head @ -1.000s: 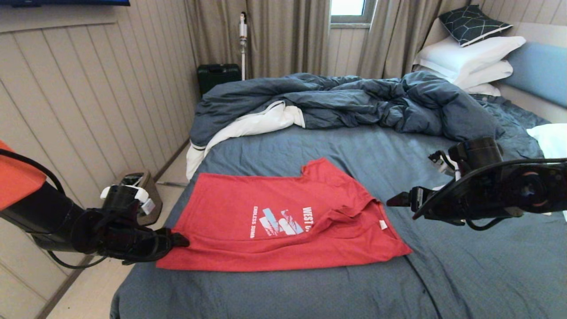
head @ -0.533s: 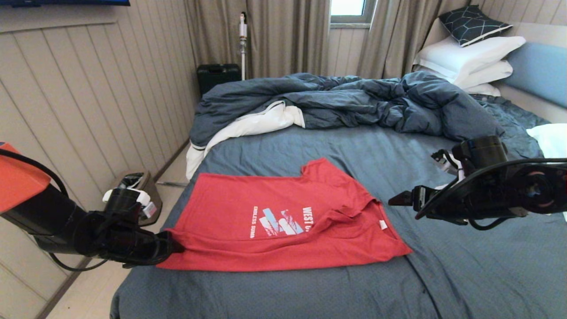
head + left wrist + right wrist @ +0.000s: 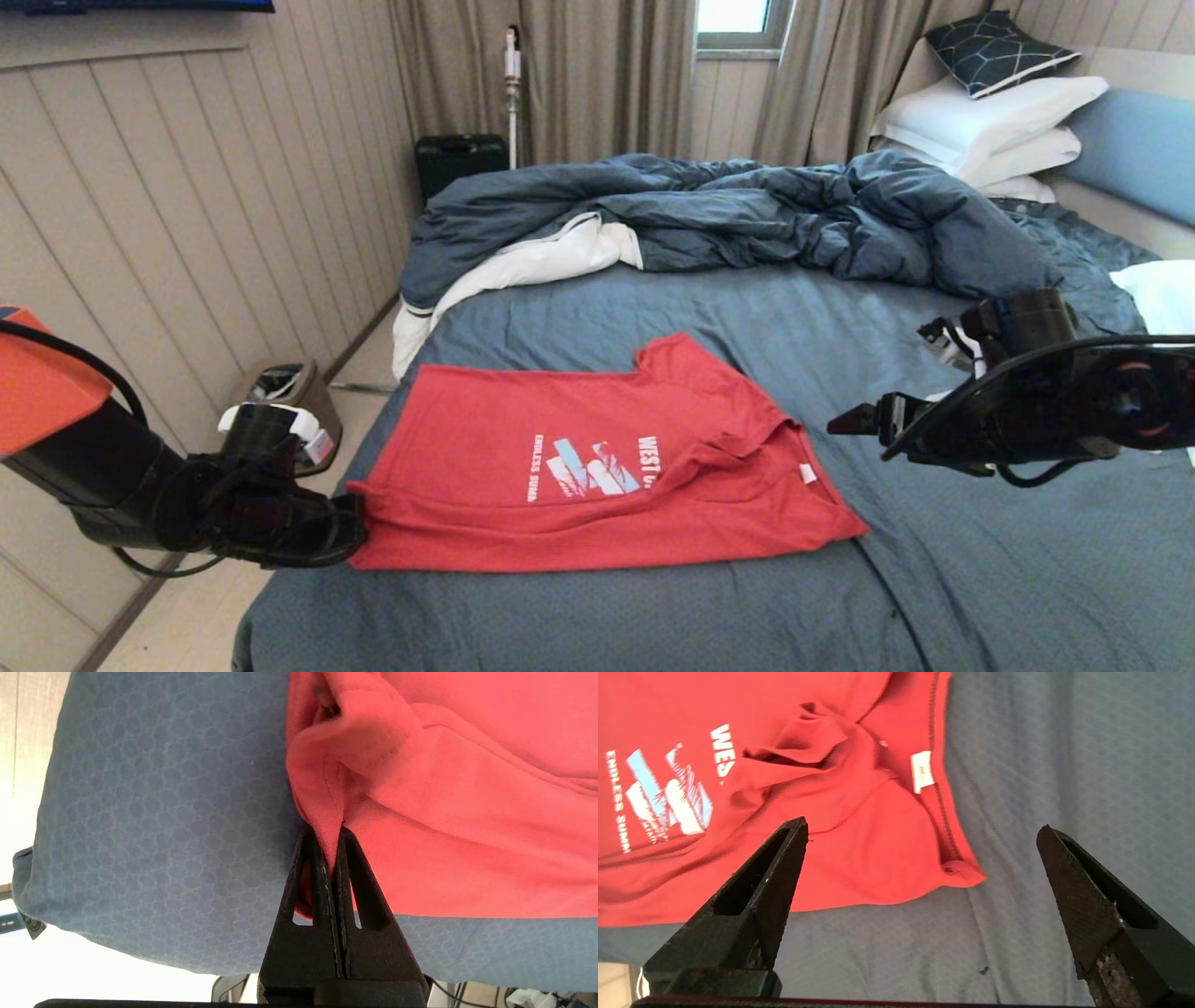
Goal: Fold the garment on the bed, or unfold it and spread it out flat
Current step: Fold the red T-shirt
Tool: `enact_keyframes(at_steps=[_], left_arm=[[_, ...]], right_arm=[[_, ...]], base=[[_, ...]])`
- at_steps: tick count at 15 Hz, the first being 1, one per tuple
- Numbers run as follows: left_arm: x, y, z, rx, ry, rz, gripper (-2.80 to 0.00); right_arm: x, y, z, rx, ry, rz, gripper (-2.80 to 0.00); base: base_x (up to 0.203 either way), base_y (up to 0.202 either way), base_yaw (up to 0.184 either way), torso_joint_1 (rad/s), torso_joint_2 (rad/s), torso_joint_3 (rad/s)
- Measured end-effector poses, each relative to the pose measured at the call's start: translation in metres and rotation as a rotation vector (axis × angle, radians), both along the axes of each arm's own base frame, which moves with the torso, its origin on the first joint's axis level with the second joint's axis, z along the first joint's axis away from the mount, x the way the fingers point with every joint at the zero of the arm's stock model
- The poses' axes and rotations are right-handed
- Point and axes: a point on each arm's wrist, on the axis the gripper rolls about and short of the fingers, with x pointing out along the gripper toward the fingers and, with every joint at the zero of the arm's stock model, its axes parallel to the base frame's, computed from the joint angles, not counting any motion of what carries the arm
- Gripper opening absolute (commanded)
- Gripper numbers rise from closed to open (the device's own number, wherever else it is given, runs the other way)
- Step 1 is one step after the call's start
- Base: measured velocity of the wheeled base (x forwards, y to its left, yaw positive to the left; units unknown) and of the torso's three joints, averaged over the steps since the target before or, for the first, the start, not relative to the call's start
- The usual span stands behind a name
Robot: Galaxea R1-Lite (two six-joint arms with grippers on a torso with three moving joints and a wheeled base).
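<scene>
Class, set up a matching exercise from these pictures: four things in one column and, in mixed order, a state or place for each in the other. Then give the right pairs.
Column one:
1. left gripper
2. right gripper
3. red short-sleeved T-shirt
4. rumpled dark blue duvet

Column two:
A. bunched up on the far part of the bed
B. open, above the sheet beside the shirt's collar end
C. lying on the slate-blue sheet, lettering facing up
D. shut on a corner of red cloth at the bed's edge

Pairs: 1-D, 2-B, 3-C, 4-A
</scene>
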Motion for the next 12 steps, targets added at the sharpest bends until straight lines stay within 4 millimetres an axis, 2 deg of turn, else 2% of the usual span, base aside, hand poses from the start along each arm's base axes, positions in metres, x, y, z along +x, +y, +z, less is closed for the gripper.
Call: enact_keyframes(at_steps=[4,12], left_arm=[[0.0,0.0,0.0,-0.003,0.0,0.003,-2.8],[0.001,0.0,0.001,-0.009,-0.001,0.017,-2.8]], right_arm=[[0.003,0.002,-0.006,-0.001,0.019,0.008,0.0],[0.029,0.026,-0.042,-0.033,0.104,0.097,0.0]], base=[[0.0,0.0,0.0,0.0,0.0,0.0],[0.0,0.0,0.0,0.0,0.0,0.0]])
